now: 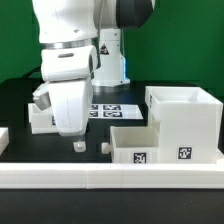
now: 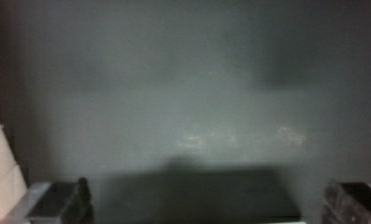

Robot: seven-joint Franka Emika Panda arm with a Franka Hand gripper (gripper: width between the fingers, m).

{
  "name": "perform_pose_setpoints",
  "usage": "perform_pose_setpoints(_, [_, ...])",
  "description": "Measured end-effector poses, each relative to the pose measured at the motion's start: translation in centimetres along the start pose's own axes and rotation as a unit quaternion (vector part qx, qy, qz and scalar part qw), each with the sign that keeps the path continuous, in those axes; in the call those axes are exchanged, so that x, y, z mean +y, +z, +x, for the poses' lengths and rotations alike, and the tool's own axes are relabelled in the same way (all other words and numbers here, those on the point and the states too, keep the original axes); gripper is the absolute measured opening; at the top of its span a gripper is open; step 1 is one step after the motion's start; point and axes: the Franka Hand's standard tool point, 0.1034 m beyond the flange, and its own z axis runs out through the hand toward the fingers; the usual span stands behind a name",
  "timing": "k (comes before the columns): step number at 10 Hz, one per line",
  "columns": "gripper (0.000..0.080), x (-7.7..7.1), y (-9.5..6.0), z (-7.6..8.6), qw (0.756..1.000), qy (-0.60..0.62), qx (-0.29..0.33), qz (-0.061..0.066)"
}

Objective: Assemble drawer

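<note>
Pincer: the gripper (image 1: 78,146) is held low over the table (image 2: 182,90). In the wrist view the jaws are spread wide and nothing is caught between the fingertips (image 2: 66,200), so it's open and empty.
Drawer bits: the shell (image 1: 186,118) is parked on the exterior view's right, open side up. The front tray (image 1: 132,148) is tucked just beside it, up against the border wall (image 1: 60,178). What looks like a second tray (image 1: 38,118) is half hidden behind the arm on the exterior view's left.
Step in hand: probably a reach for the front tray. That's a guess, since only bare table is seen under the jaws.
Doing it well: the jaws should be squared across the front tray's knob before being closed. The knob (image 1: 103,147) is best touched evenly so the part isn't twisted.
Writing: none that can be read. Only black-and-white tags (image 1: 140,157) are seen on tray and shell, plus the marker board (image 1: 110,108). No brand can be made out.
</note>
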Motion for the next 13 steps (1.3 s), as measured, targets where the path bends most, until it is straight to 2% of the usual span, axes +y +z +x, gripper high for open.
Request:
perform_pose_setpoints(1, [0.0649,-0.1,0.2,-0.2,1.0,-0.005,-0.001,-0.006])
perform_pose_setpoints(2, [0.0649,-0.3,0.5,-0.5,1.0,-0.011,-0.001,-0.003])
perform_pose_setpoints(4, [0.0649,0.5,0.8,1.3,1.0,-0.005,0.001,-0.004])
perform_pose_setpoints(8, [0.0649,0.6,1.2,3.6,1.0,-0.009,0.004,0.001])
perform_pose_setpoints(12, [0.0649,0.1,1.6,3.7,1.0,-0.006,0.005,0.005])
perform_pose_setpoints(13, [0.0649,-0.3,2.1,3.8,1.0,-0.005,0.006,0.006])
